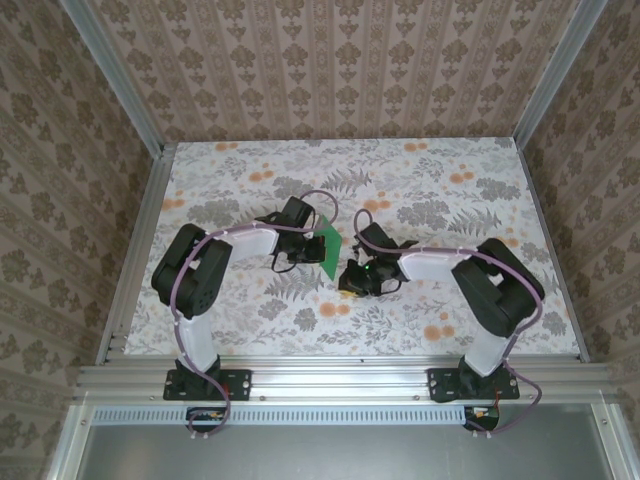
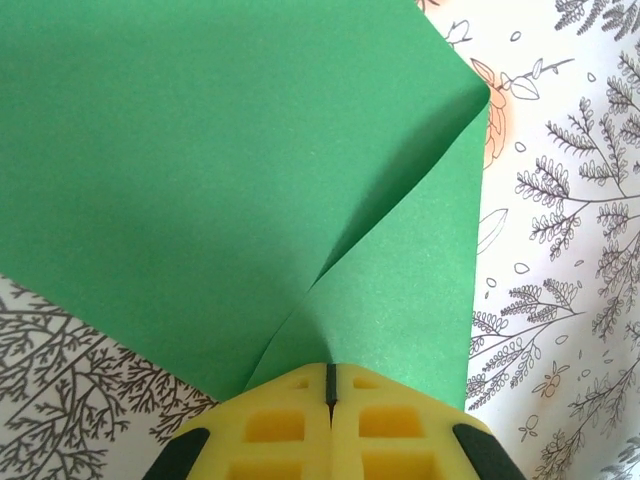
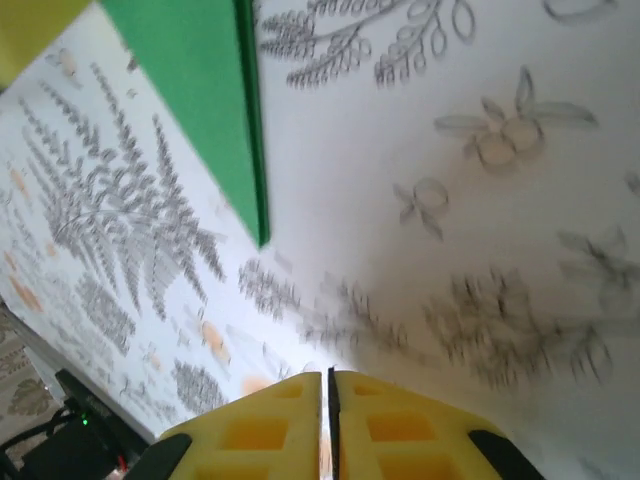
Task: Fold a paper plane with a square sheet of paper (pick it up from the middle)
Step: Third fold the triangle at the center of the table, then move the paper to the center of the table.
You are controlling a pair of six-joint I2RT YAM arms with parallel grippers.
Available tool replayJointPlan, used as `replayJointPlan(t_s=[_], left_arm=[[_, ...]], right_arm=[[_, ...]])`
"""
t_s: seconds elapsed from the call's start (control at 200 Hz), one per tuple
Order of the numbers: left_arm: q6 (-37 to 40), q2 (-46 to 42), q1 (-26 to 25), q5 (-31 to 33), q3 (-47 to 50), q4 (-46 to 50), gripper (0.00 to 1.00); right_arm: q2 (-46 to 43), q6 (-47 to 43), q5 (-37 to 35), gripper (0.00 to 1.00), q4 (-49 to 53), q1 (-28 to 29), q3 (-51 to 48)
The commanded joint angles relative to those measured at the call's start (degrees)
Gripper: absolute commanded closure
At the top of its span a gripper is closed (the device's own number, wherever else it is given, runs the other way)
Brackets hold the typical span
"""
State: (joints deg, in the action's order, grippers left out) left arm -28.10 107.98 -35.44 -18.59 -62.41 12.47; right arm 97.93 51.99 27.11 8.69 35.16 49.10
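The green sheet of paper (image 1: 326,243) is lying on the table between the two arms. In the left wrist view it (image 2: 250,180) is folded, two layers meeting just ahead of the jaws, with one corner curling up at the right. My left gripper (image 2: 329,372) is shut on its near edge; from above, this gripper (image 1: 305,245) sits left of the sheet. My right gripper (image 1: 352,275) hovers to the sheet's lower right, apart from it. Its yellow fingers (image 3: 326,378) stand almost together with nothing between them. The paper's pointed end (image 3: 200,90) lies on the table ahead of them.
The floral tablecloth (image 1: 430,190) covers the table. Aluminium frame rails (image 1: 340,375) run along the near edge and both sides, and patterned walls close in the back and sides. A yellow finger of the left gripper (image 3: 30,30) shows at the right wrist view's top-left corner.
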Motion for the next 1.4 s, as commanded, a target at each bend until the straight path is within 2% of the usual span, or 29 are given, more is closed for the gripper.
replayJointPlan(t_s=[0.0,0.06,0.16,0.26,0.45,0.535,0.695,0.93,1.14,1.395], left_arm=[[5.5,-0.7,-0.7,0.5,0.1,4.8,1.00],[6.2,-2.7,-0.7,-0.4,-0.3,5.3,1.00],[5.5,-7.0,-0.7,-0.6,0.0,5.1,0.89],[2.0,-11.0,0.0,0.5,2.2,4.4,0.81],[-6.6,-20.4,1.6,4.8,10.7,2.7,0.72],[-9.7,-25.2,2.2,7.0,14.0,3.4,0.67],[-12.2,-32.3,3.0,9.1,18.0,5.6,0.51],[-12.6,-35.9,3.1,10.2,20.0,7.5,0.40],[-12.2,-37.4,1.5,10.9,20.3,8.1,0.34],[-14.6,-35.9,-5.5,11.3,19.4,5.9,0.31]], right_arm=[[-7.8,-2.3,-5.0,0.81,1.6,-1.4,-0.3],[-9.7,-3.8,-8.1,0.77,1.7,-2.8,-0.1],[-8.7,-6.1,-9.9,0.73,0.6,-5.5,1.9],[-3.7,-8.8,-10.1,0.72,0.0,-6.9,7.1],[9.4,-12.0,-6.4,0.70,0.9,-7.0,21.1],[14.8,-13.5,-7.1,0.69,5.3,-5.9,28.3],[23.6,-15.3,-9.5,0.68,12.5,-4.1,39.4],[32.2,-15.0,-15.8,0.66,21.8,-4.0,51.1],[31.7,-11.3,-21.0,0.66,28.0,-4.2,49.5],[19.2,1.9,-25.1,0.67,24.9,-4.3,31.9]])
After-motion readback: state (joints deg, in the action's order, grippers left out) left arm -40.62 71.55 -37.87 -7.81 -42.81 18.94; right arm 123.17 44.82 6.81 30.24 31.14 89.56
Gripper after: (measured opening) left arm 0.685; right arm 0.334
